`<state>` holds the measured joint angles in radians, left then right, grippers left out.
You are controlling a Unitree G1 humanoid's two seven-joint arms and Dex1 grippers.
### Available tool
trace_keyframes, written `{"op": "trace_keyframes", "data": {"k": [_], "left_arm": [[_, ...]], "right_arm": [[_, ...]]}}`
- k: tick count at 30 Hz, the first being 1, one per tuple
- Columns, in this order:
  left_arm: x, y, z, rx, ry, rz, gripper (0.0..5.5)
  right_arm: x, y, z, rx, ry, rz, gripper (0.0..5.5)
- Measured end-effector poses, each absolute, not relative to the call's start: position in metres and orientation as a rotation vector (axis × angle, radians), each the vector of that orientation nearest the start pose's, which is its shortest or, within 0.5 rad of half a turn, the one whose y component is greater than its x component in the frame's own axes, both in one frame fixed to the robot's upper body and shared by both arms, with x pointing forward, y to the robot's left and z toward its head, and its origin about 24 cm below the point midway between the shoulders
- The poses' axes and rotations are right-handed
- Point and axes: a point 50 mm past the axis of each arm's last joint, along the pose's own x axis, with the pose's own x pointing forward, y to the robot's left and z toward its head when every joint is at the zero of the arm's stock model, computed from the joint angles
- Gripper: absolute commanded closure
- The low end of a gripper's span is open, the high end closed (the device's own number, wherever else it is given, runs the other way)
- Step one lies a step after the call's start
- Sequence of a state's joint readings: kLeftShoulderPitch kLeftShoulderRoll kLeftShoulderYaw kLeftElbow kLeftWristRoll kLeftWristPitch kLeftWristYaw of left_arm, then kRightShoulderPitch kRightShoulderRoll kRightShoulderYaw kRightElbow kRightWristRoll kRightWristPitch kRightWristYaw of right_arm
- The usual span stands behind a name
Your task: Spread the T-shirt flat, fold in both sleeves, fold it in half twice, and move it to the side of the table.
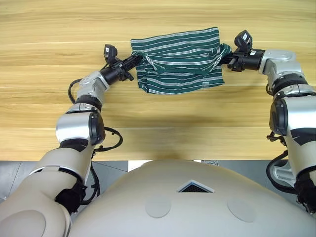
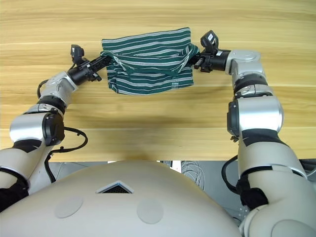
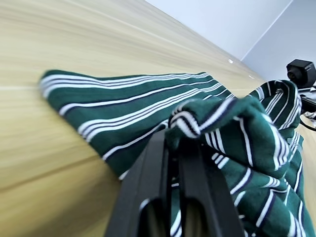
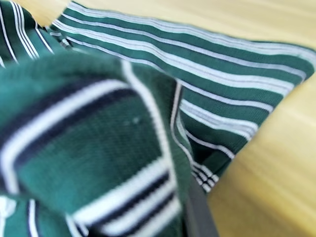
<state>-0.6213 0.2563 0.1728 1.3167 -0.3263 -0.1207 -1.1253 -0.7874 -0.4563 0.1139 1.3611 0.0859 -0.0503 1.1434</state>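
Left pincer (image 1: 140, 59) and right pincer (image 1: 225, 59) grip T-shirt (image 1: 178, 63).

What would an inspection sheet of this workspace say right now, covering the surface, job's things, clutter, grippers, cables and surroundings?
Surface: light wooden table, bare around the work.
Job's things: green T-shirt with white stripes, bunched and partly folded, not spread flat. Its far part lies on the table and its side edges are raised.
Clutter: nothing seen.
Grippers: left gripper shut on the T-shirt's left edge; right gripper shut on its right edge.
Cables: black cables loop beside the left arm, off the T-shirt.
Surroundings: grey floor below the table's near edge; pale wall beyond the far edge.
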Motion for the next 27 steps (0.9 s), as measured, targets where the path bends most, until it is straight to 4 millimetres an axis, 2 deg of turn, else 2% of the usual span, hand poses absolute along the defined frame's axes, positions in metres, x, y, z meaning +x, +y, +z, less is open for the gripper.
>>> {"op": "trace_keyframes", "data": {"k": [1, 13, 18, 22, 24, 27], "left_arm": [[0.3, 0.185, -0.02, -0.441, 0.354, -0.804, 5.5], [0.297, 0.179, -0.02, -0.386, 0.322, -0.88, 5.5], [0.295, 0.188, -0.01, -0.359, 0.193, -0.917, 5.5], [0.287, 0.212, -0.005, -0.3, 0.111, -0.874, 5.5], [0.285, 0.222, 0.002, -0.239, 0.052, -0.841, 5.5], [0.279, 0.231, 0.012, -0.133, -0.047, -0.777, 5.5]], "right_arm": [[0.321, -0.229, 0.016, -0.04, 0.657, 0.908, 5.13], [0.316, -0.229, 0.017, 0.065, 0.642, 0.971, 3.04], [0.323, -0.232, 0.024, 0.028, 0.54, 0.907, 2.98], [0.328, -0.235, 0.03, -0.187, 0.492, 0.892, 2.98], [0.327, -0.235, 0.025, -0.3, 0.5, 0.868, 2.98], [0.33, -0.231, 0.027, -0.451, 0.477, 0.857, 2.98]]}}
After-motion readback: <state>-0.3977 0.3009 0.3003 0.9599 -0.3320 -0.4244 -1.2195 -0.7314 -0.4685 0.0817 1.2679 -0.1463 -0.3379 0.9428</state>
